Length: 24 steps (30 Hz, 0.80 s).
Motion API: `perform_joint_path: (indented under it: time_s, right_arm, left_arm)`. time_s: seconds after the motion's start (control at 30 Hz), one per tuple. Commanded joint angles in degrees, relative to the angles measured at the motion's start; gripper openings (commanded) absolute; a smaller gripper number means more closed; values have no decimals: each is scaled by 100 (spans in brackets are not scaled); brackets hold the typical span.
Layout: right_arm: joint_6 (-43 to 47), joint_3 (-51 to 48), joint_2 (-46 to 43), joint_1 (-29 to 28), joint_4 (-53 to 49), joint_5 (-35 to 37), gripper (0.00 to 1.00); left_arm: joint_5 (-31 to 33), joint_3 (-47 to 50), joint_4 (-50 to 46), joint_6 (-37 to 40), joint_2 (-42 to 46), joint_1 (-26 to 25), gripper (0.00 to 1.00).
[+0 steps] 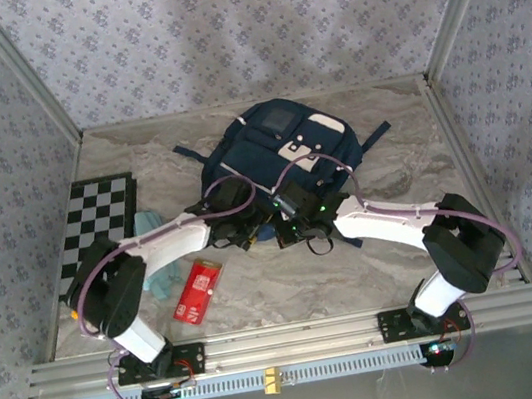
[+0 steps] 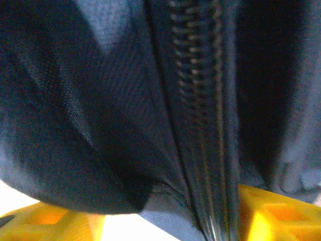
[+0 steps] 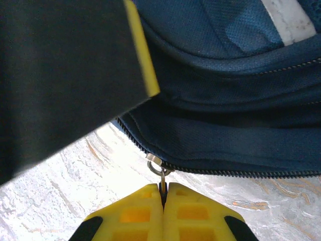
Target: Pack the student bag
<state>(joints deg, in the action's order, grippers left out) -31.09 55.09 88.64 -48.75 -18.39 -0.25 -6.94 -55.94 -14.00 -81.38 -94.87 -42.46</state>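
The student bag, a large navy backpack with white trim, lies at the middle back of the table. Both grippers meet at its near edge. My right gripper is shut on the small metal zipper pull, which hangs from the slider on the bag's zipper line. My left gripper is open, its yellow fingers wide apart with navy bag fabric and a zipper track bulging between them. In the top view the left gripper sits just left of the right gripper.
A red flat packet lies on the marble table near the left arm. A folded chessboard and a teal cloth are at the left. Bag straps trail to the right. A dark gripper body crowds the right wrist view.
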Motion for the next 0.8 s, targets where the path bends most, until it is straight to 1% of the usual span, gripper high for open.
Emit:
perform_joint_path:
  time_s: [0.0, 0.13, 0.2, 0.3, 0.37, 0.43, 0.5, 0.6, 0.7, 0.77]
  right_arm:
    - [-153, -51, -67, -1, -102, 400, 0]
    - [-368, -159, -289, 21, -549, 890, 0]
    - [-369, -310, -444, 108, -782, 1059, 0]
    - [-411, -624, -716, 384, -1000, 1115, 0]
    - [-436, -874, -896, 644, -1015, 1101, 0]
    - [-417, -1072, -985, 983, -949, 1025, 0]
    - [-343, -1189, -1014, 1347, -870, 1022, 0]
    - [-268, -1245, -983, 1863, -641, 1028, 0]
    - [-261, -1177, -845, 2240, -437, 992, 0]
    - [-187, -1081, -791, 2340, -365, 874, 0]
  left_arm:
    - [303, -329, -378, -227, -167, -11, 55]
    - [715, -190, -550, -64, 29, 5, 37]
    - [851, -112, -595, 63, 183, 43, 26]
    - [877, -17, -598, 350, 388, 235, 12]
    - [839, 17, -681, 505, 516, 387, 5]
    - [870, 106, -596, 713, 660, 489, 3]
    - [718, 100, -608, 974, 674, 668, 2]
    - [715, 65, -834, 1219, 670, 863, 0]
    - [683, 181, -749, 1383, 734, 1048, 0]
    - [585, 144, -823, 1483, 740, 1154, 0]
